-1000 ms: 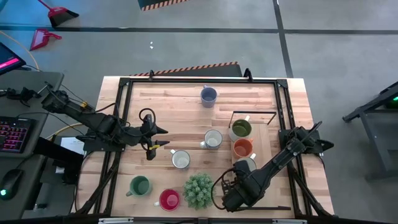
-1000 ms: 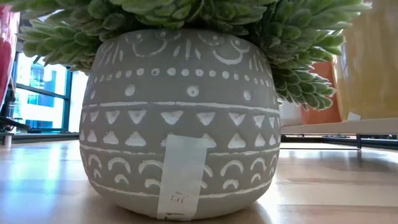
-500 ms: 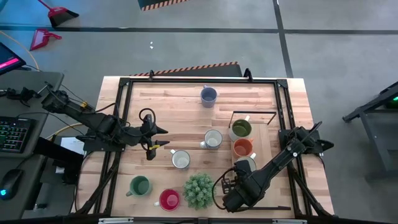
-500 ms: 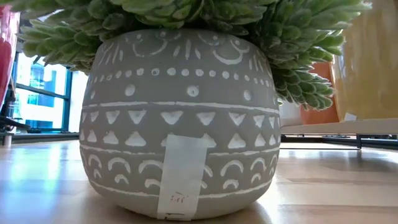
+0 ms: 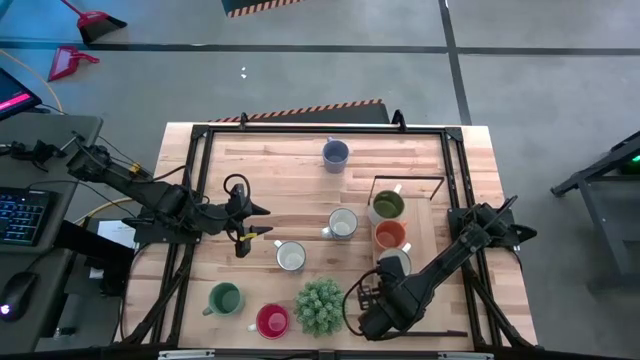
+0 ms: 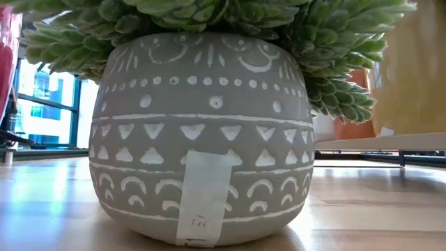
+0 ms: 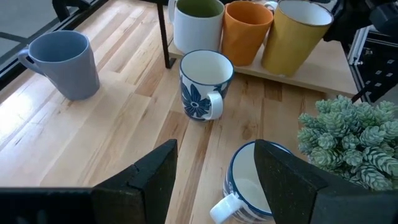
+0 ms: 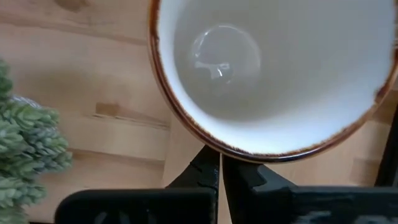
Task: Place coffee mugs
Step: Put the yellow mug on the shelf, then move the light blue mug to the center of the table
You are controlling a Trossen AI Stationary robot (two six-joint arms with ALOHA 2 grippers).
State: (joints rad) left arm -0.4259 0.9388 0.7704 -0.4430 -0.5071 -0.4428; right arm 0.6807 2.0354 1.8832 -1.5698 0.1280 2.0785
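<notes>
A yellow mug with a white inside stands tilted at the near end of a low wooden platform, beside an orange mug and an olive green mug. My right gripper hangs over it, shut at its rim. Two white mugs with a blue pattern, a blue-grey mug, a green mug and a red mug stand on the table. My left gripper waits open at the table's left, above the wood. My right gripper comes from above, pointing down, and its shut fingertips meet the yellow mug's outer wall just under the brown rim. The rim hides which part they have. The mug leans, its base at or just over the platform; which, I cannot tell.
A spiky green plant in a grey patterned pot stands at the near edge, just left of my right gripper. A black wire frame rises at the platform's far end. Black rails border the table. Bare wood lies at the far left.
The yellow mug in my right gripper has shifted a little; in the low view it shows blurred and covers more of the orange mug behind it.
</notes>
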